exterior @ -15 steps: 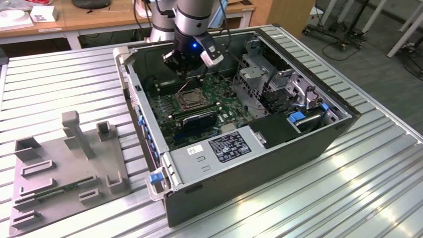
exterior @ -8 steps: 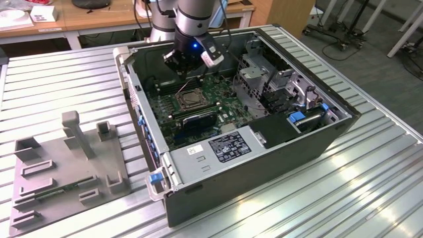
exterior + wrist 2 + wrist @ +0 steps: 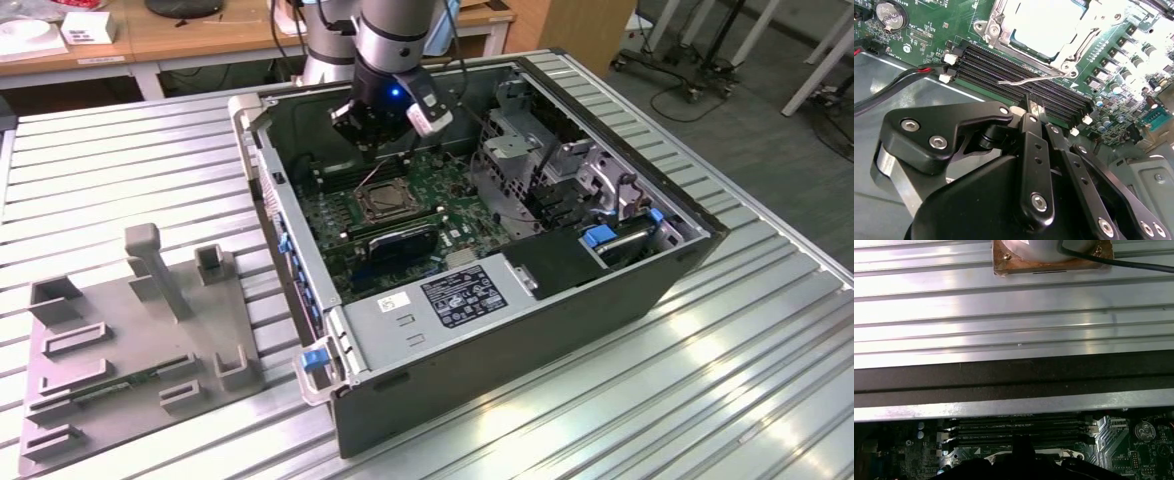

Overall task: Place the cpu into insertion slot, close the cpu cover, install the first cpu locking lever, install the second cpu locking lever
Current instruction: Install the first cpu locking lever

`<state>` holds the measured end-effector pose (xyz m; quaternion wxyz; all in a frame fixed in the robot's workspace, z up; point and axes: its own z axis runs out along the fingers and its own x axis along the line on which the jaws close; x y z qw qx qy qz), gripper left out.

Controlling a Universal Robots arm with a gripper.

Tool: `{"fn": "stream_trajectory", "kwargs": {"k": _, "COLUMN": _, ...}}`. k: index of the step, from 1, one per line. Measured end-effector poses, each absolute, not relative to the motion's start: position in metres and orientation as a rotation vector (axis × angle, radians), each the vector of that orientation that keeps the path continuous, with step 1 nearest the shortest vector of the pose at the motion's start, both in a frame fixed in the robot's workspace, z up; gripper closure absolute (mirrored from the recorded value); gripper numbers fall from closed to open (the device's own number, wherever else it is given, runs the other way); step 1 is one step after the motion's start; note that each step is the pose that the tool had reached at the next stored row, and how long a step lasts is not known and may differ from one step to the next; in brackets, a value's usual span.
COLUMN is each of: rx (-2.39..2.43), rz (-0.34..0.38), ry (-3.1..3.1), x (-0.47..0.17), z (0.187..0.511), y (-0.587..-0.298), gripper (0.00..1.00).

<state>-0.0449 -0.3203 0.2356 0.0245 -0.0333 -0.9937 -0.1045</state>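
Note:
An open computer case (image 3: 641,290) lies on the ribbed metal table. On its green board, the insertion slot (image 3: 380,202) holds the cpu (image 3: 1046,25), whose bright silvery top shows through the cpu cover (image 3: 996,22) lying flat around it. One thin wire locking lever (image 3: 1026,80) sticks out sideways over the black memory slots (image 3: 1019,75). My gripper (image 3: 1033,111) is shut with nothing visible between its black fingers, just short of that lever. In the exterior view the gripper (image 3: 367,135) hangs over the board's far end, behind the slot.
A grey fixture plate (image 3: 134,340) with upright posts lies at the exterior view's left. Inside the case are a drive cage (image 3: 534,165) and a power supply (image 3: 454,295). A red and black cable (image 3: 904,82) runs beside the memory slots. The case wall (image 3: 1014,382) stands close behind.

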Motion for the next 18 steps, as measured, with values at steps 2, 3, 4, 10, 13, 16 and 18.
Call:
{"fn": "stream_trajectory", "kwargs": {"k": 2, "rx": -0.105, "rz": -0.321, "ry": -3.056, "x": -0.0442, "z": 0.2354, "y": -0.3203, "gripper": 0.89}}
{"fn": "stream_trajectory", "kwargs": {"k": 3, "rx": -0.106, "rz": -0.32, "ry": -3.049, "x": -0.044, "z": 0.2354, "y": -0.3203, "gripper": 0.89}}
{"fn": "stream_trajectory", "kwargs": {"k": 4, "rx": -0.106, "rz": -0.319, "ry": -3.048, "x": -0.044, "z": 0.2354, "y": -0.3203, "gripper": 0.89}}
{"fn": "stream_trajectory", "kwargs": {"k": 10, "rx": -0.107, "rz": -0.319, "ry": -3.043, "x": -0.0414, "z": 0.2343, "y": -0.3203, "gripper": 0.89}}
{"fn": "stream_trajectory", "kwargs": {"k": 13, "rx": -0.108, "rz": -0.318, "ry": -3.037, "x": -0.0382, "z": 0.2337, "y": -0.3203, "gripper": 0.89}}
{"fn": "stream_trajectory", "kwargs": {"k": 16, "rx": -0.108, "rz": -0.318, "ry": -3.036, "x": -0.0381, "z": 0.2334, "y": -0.3203, "gripper": 0.89}}
{"fn": "stream_trajectory", "kwargs": {"k": 18, "rx": -0.108, "rz": -0.318, "ry": -3.036, "x": -0.0371, "z": 0.2323, "y": -0.3203, "gripper": 0.89}}
